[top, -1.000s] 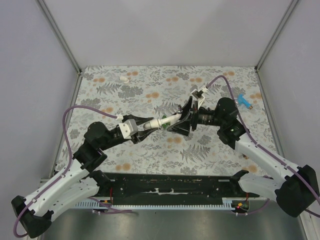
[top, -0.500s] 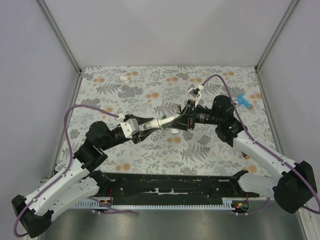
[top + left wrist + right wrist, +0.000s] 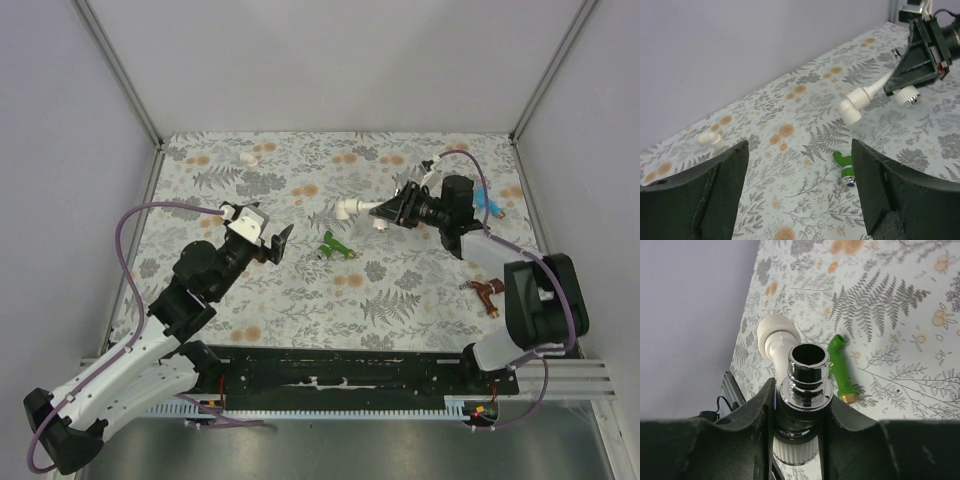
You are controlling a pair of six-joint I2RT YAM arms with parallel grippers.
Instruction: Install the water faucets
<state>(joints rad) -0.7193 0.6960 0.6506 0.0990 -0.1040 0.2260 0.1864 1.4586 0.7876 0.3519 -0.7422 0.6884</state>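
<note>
overhead view first: my left pincer [image 3: 272, 245] hangs spread wide and empty above the table [image 3: 300, 300], touching nothing. my right pincer [image 3: 392, 210] is clenched on the white faucet [image 3: 358, 207], whose elbow end points left. the green faucet [image 3: 335, 245] lies on the table between the two pincers. the blue faucet [image 3: 488, 203] sits by the right edge, and the brown faucet [image 3: 487, 292] is nearer me on the right.

left wrist: both fingers [image 3: 700, 195] stand far apart with nothing between them. beyond them the right pincer [image 3: 917, 60] grips the white faucet [image 3: 860, 97], and the green faucet [image 3: 844, 167] lies lower in frame.

right wrist: the fingers [image 3: 752, 415] press on either side of the white faucet [image 3: 777, 337] at its chrome neck, with the white elbow sticking out past the tips. the green faucet [image 3: 842, 370] lies just beside on the table.
</note>
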